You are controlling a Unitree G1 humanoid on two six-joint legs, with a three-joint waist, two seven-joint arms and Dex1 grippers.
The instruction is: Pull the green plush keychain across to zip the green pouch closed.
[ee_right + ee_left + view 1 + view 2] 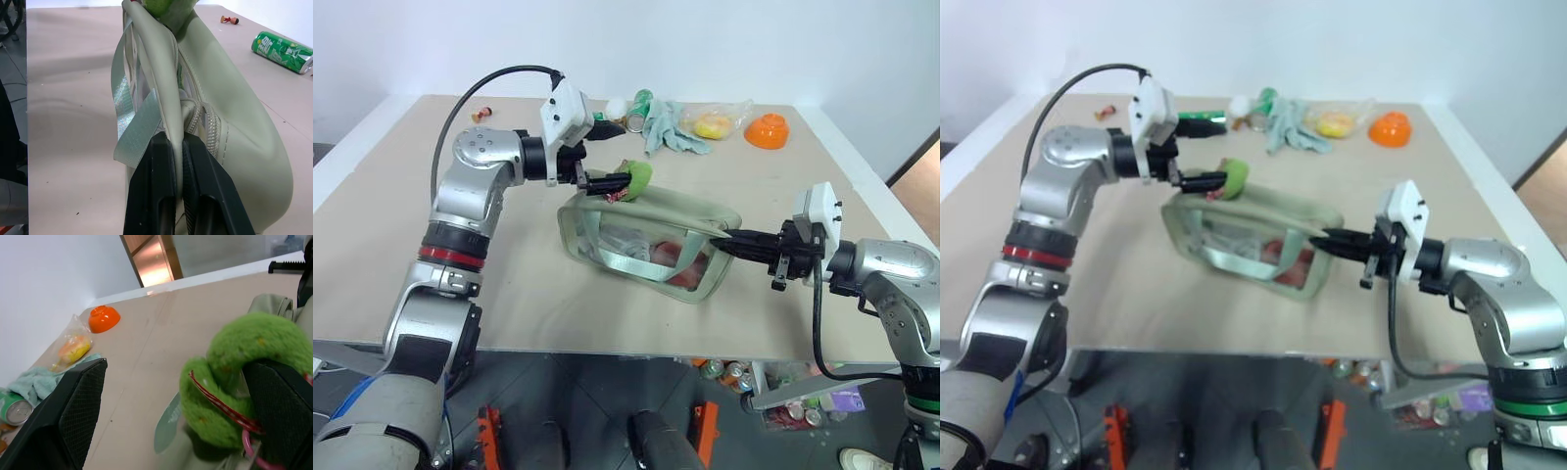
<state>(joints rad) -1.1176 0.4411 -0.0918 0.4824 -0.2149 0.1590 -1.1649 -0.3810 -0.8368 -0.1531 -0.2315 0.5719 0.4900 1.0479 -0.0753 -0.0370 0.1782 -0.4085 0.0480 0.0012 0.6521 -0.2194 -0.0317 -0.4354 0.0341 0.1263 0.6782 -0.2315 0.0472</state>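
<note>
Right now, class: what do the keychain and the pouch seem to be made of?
Keychain: soft lime-green plush, going by its fuzzy pile, with a red-and-white ribbon. Pouch: matte sage-green fabric, stitched seams along its zipper; its sides look like clear plastic, since the contents show through; glossy woven webbing handles.

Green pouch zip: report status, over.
Left gripper open, one finger against green plush keychain. Right gripper shut on green pouch end. Nothing in the way.

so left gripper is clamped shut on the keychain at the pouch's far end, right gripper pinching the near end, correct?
Not quite. The left gripper is open, only one finger against the green plush keychain, as the left wrist view shows. The right gripper does pinch the green pouch.
</note>
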